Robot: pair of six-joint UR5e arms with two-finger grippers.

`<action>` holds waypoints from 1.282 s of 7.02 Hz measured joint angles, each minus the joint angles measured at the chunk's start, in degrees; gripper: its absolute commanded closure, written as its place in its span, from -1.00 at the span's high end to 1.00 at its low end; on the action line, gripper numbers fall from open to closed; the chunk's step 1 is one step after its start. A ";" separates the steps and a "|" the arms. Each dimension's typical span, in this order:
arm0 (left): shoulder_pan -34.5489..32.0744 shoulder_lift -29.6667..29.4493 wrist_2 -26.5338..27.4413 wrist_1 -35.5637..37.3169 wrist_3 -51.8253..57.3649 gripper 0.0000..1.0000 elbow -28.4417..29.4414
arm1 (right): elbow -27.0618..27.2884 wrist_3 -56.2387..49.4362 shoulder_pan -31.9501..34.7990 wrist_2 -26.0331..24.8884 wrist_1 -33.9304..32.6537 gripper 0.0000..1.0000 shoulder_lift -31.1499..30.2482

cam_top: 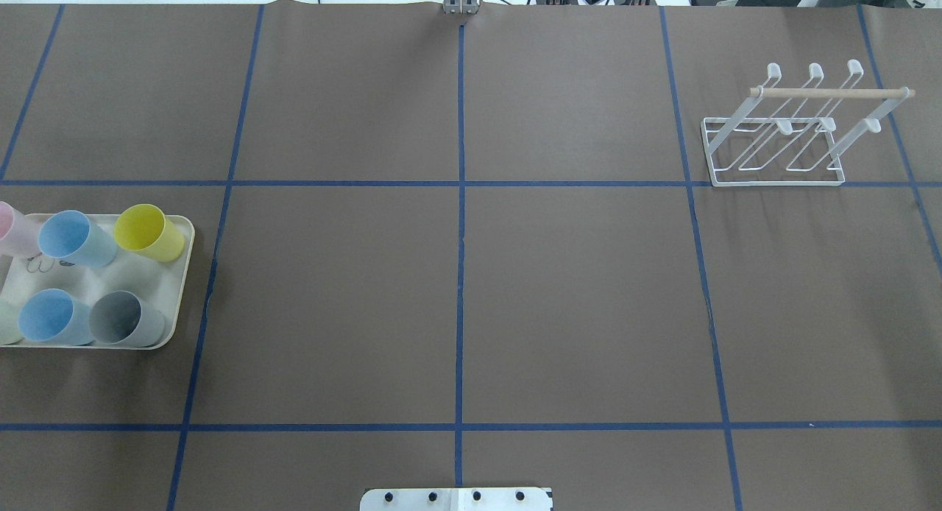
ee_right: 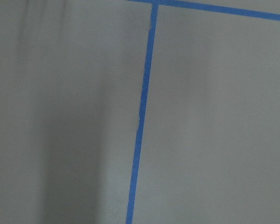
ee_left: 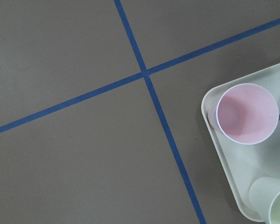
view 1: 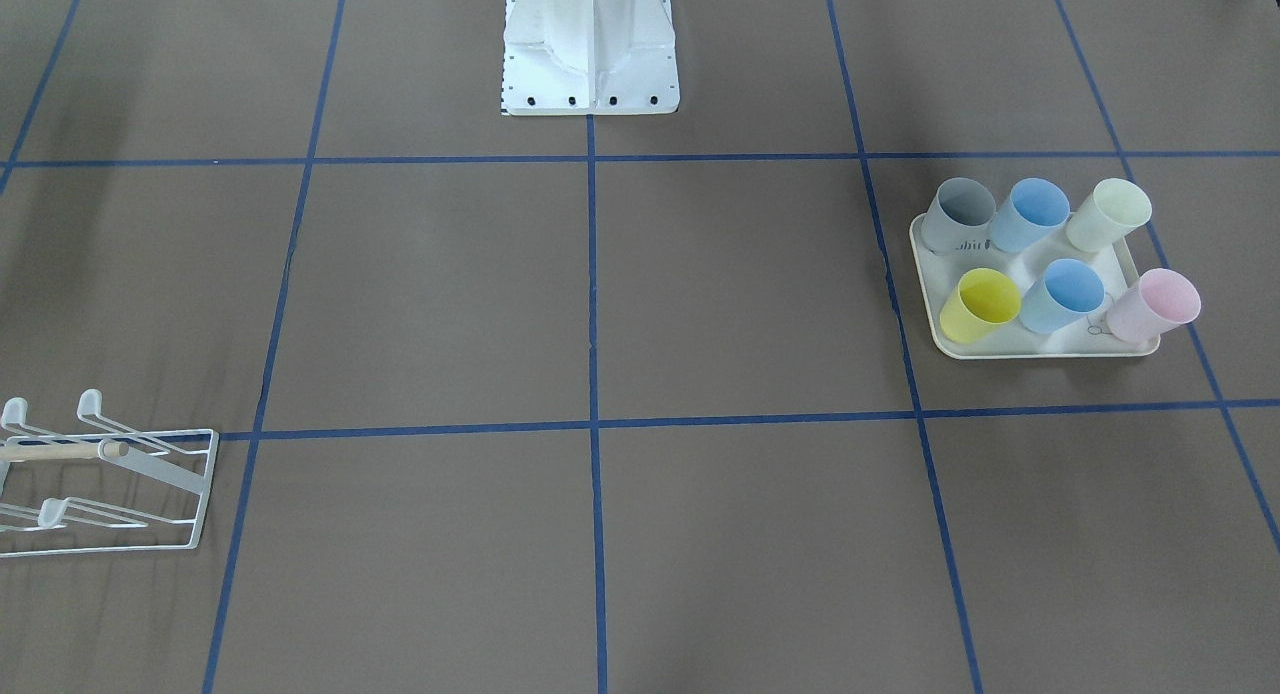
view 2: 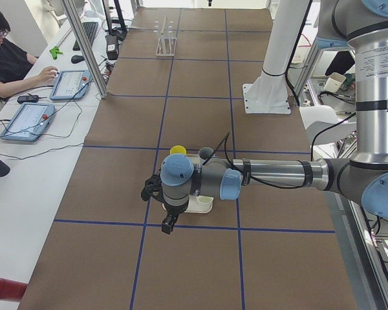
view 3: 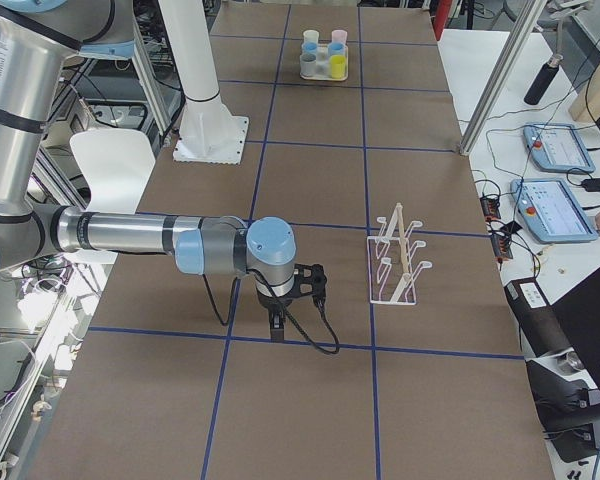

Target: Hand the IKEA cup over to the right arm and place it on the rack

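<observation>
Pick from the tray (ee_left: pixel 231 170) on the robot's left, rack (cam_top: pixel 831 93) well apart on its right. Cannot tell finger spread on left gripper (view 2: pixel 168 224) or right gripper (view 3: pixel 277 326). Centre over pink cup (ee_left: pixel 246 113), descend straight, avoid nudging neighbours.

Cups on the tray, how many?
6 on the tray: nearest the robot's base, grey cup, first blue cup, pale cup; farther out, yellow cup, second blue cup, pink cup. None hidden.
</observation>
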 measured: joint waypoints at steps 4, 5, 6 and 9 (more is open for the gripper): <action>0.00 -0.26 -0.13 -9.90 -0.02 1.00 -0.52 | 0.58 0.25 -1.29 0.23 -0.40 1.00 1.18; 0.00 -0.28 0.08 -12.57 -0.08 1.00 -0.32 | 1.31 0.26 -2.46 0.46 -0.41 1.00 1.62; 0.00 -0.38 0.29 -13.79 -0.20 1.00 -0.20 | 2.21 0.26 -3.86 0.61 -0.36 1.00 2.05; 0.00 -2.48 0.44 -15.35 -0.65 1.00 0.17 | 3.92 0.22 -4.94 1.92 0.49 1.00 5.52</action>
